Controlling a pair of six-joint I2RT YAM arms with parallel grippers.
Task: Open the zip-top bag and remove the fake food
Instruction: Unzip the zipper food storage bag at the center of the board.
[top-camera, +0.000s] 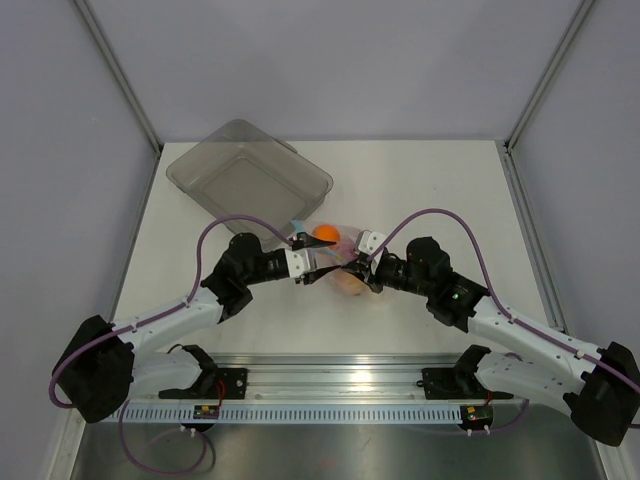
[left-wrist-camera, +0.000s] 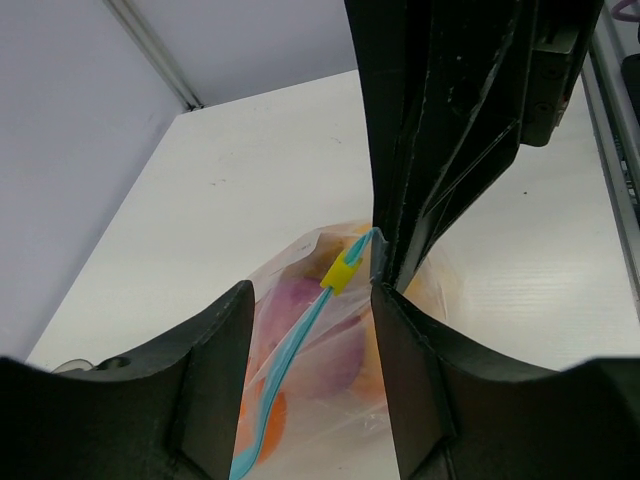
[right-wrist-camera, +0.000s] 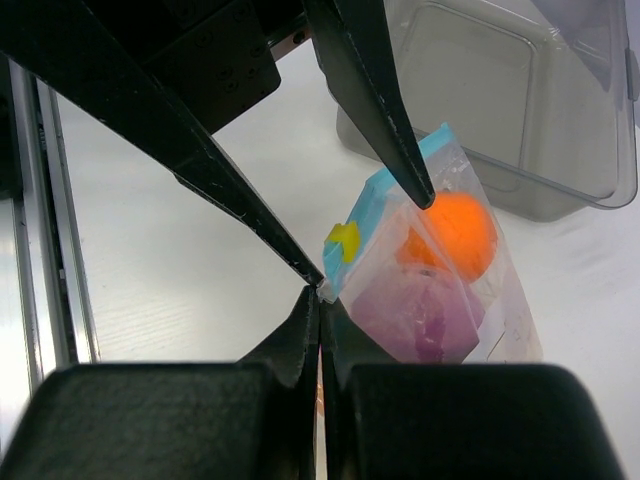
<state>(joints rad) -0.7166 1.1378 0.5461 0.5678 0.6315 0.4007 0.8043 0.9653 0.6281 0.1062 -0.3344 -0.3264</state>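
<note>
Obs: zip-top bag (right-wrist-camera: 440, 300) on worktop (top-camera: 420, 190) centre, between the arms, fake food (right-wrist-camera: 455, 235) inside. Zip strip (left-wrist-camera: 285, 370) runs lengthwise away from left tool (left-wrist-camera: 310, 295), which is open astride it. Right tool (right-wrist-camera: 320, 300) closed, apparently pinching the corner beside yellow slider (left-wrist-camera: 340, 272).
</note>
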